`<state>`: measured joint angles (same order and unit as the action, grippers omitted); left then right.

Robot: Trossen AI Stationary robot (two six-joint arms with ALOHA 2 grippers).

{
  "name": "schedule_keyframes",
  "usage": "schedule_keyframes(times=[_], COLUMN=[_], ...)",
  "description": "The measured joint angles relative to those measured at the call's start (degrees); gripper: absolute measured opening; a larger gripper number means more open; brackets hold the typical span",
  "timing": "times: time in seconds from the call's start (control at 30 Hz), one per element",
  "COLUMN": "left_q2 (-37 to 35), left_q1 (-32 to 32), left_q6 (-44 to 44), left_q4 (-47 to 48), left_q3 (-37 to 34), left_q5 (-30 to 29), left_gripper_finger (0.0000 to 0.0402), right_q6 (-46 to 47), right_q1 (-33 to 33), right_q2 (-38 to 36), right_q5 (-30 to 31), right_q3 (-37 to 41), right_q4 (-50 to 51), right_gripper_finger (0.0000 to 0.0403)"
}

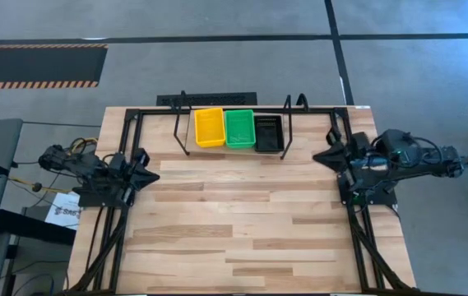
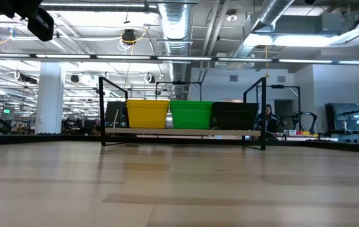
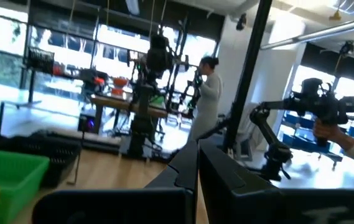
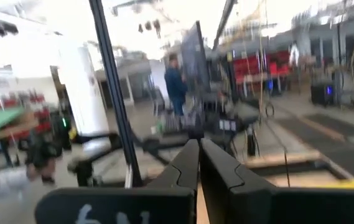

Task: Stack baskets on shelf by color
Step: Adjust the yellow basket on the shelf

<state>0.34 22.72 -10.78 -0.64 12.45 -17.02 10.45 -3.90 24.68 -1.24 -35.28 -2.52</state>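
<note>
Yellow basket (image 1: 210,127), green basket (image 1: 239,127) and black basket (image 1: 268,132) sit side by side on the low black shelf (image 1: 182,131) at the table's far edge; in the low view they are the yellow basket (image 2: 147,113), green basket (image 2: 190,114) and black basket (image 2: 235,115), each resting on its bottom on the shelf (image 2: 182,133). My left gripper (image 1: 153,175) waits at the table's left edge, shut and empty. My right gripper (image 1: 317,154) waits at the right edge, shut and empty. Both wrist views show the fingers closed together: left gripper (image 3: 198,155), right gripper (image 4: 199,152).
A large black frame (image 1: 127,156) edges the wooden table on its left, right and far sides. The wide middle and near part of the tabletop (image 1: 242,230) is bare wood. People stand in the room beyond the table.
</note>
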Motion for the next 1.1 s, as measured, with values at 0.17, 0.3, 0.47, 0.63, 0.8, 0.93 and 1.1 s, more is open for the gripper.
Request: schedule_keyframes(times=[0.17,0.3,0.47,0.63,0.8,0.93,1.1], left_q2=[0.0,0.0,0.0,0.0,0.0,0.0,0.0], left_q1=[0.0,0.0,0.0,0.0,0.0,0.0,0.0], left_q6=[1.1,0.7,2.6,2.5,1.1,0.9,-0.7], left_q4=[1.1,4.0,4.4,5.8,6.2,6.1,6.1], left_q3=[0.9,1.9,1.9,1.9,1.9,1.9,1.9], left_q5=[2.0,8.6,13.0,13.2,13.3,13.3,13.2], left_gripper_finger=[0.0000,0.0000,0.0000,0.0000,0.0000,0.0000,0.0000], right_q6=[0.0,0.0,-0.2,4.1,4.5,4.5,4.5], right_q1=[1.5,1.9,0.7,-1.6,-2.5,-1.7,1.3], right_q2=[3.9,4.7,4.5,4.7,6.6,9.5,16.0], right_q5=[-0.4,-1.1,-7.5,-7.7,-7.7,-5.6,-1.1], right_q3=[-2.1,-3.5,-3.6,-3.6,-3.6,-3.6,-6.4], right_q4=[0.6,0.1,-1.3,-2.5,-5.3,-10.0,-8.2], right_gripper_finger=[0.0032,0.0033,0.0039,0.0039,0.0039,0.0038,0.0016])
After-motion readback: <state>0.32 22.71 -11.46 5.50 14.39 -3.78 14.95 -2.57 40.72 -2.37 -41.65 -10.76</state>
